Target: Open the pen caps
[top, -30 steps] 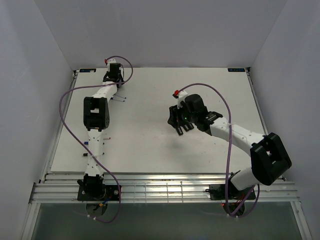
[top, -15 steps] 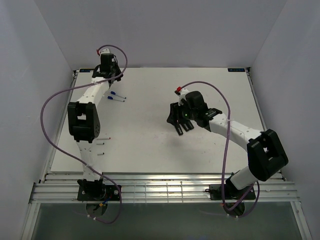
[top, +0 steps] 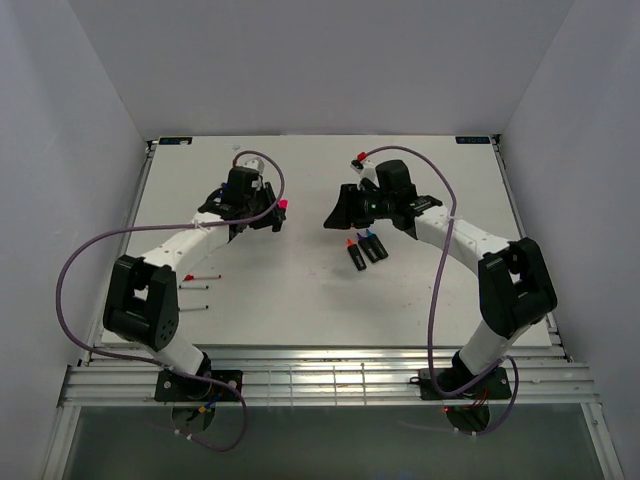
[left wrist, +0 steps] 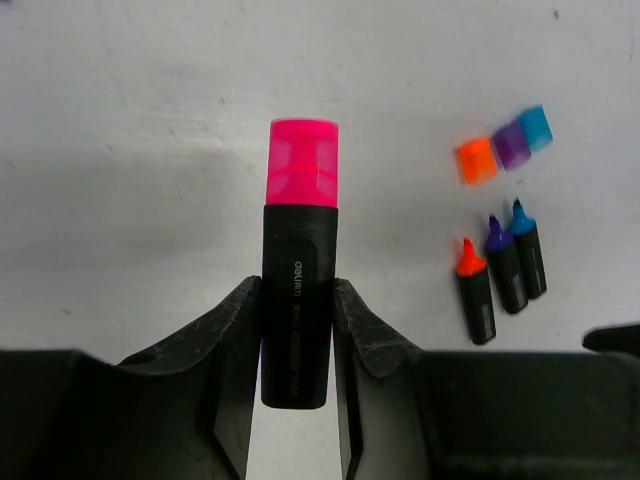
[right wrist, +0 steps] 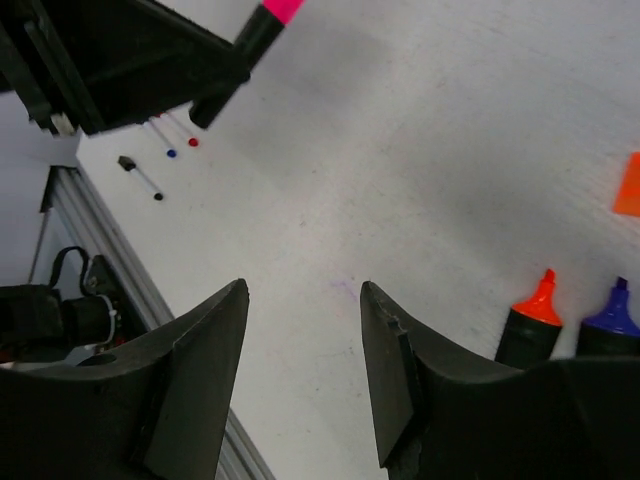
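Note:
A stubby black marker [left wrist: 298,300] with a pink pen cap [left wrist: 302,160] still on it is held above the table, my left gripper [left wrist: 297,290] shut on its body. From above, that left gripper [top: 268,212] points the pink cap [top: 283,204] toward my right gripper [top: 335,215], a short gap away. In its own view my right gripper [right wrist: 302,290] is open and empty. Loose orange [left wrist: 476,160], purple [left wrist: 511,144] and cyan [left wrist: 536,128] caps lie on the table. Beside them lie three uncapped markers [left wrist: 503,270].
The uncapped markers [top: 365,248] lie just in front of the right gripper. Thin pens [top: 197,290] lie by the left arm's elbow near the table's left side. The metal rail [top: 330,370] runs along the near edge.
The left arm swung from the far left corner to mid-table carrying the pink-capped marker. The right gripper lifted back and turned left, uncovering the three uncapped markers.

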`<state>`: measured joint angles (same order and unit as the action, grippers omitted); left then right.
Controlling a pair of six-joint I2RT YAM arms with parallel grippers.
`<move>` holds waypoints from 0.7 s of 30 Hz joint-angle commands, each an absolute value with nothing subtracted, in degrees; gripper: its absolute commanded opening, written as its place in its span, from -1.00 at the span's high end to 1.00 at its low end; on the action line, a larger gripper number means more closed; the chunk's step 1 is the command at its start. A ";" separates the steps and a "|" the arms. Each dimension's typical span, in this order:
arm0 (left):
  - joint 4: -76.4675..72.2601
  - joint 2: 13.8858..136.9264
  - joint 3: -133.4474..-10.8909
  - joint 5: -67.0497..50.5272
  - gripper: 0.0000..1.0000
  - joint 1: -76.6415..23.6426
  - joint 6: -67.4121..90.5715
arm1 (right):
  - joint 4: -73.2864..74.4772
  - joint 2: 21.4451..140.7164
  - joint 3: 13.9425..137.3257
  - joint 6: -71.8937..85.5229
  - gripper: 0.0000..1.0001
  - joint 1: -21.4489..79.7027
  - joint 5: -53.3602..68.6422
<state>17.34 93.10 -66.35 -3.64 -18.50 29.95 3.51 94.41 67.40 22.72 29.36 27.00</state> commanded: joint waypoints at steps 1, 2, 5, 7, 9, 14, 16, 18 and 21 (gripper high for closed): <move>15.47 83.61 -61.89 -4.84 1.00 -23.10 30.68 | -1.47 96.41 67.50 28.47 -0.09 29.27 35.32; 15.29 82.45 -60.74 -4.22 1.00 -24.33 30.59 | -2.71 96.85 66.89 30.56 -0.09 29.35 37.33; 13.89 77.98 -56.17 -0.97 1.00 -27.85 29.62 | -7.99 97.47 64.25 35.31 -0.08 29.27 40.15; 12.40 75.95 -52.39 -0.88 1.00 -29.00 29.35 | -10.36 98.00 62.85 37.61 -0.08 29.36 42.52; 12.04 74.10 -50.63 -0.88 1.00 -29.53 29.71 | -14.31 98.79 61.97 41.37 -0.07 29.27 43.68; 10.81 72.07 -46.76 -0.88 1.00 -31.02 30.50 | -20.38 99.40 59.42 47.19 -0.05 29.36 44.65; 10.29 71.81 -46.50 -0.97 1.00 -31.90 30.76 | -21.79 99.67 59.24 48.77 -0.05 29.44 44.39; 10.11 71.89 -46.58 -0.88 1.00 -33.13 30.76 | -23.02 100.28 59.33 49.65 -0.04 29.62 44.47; 10.11 72.16 -46.93 0.69 1.00 -34.36 31.02 | -23.73 101.42 59.59 51.32 -0.03 30.06 44.38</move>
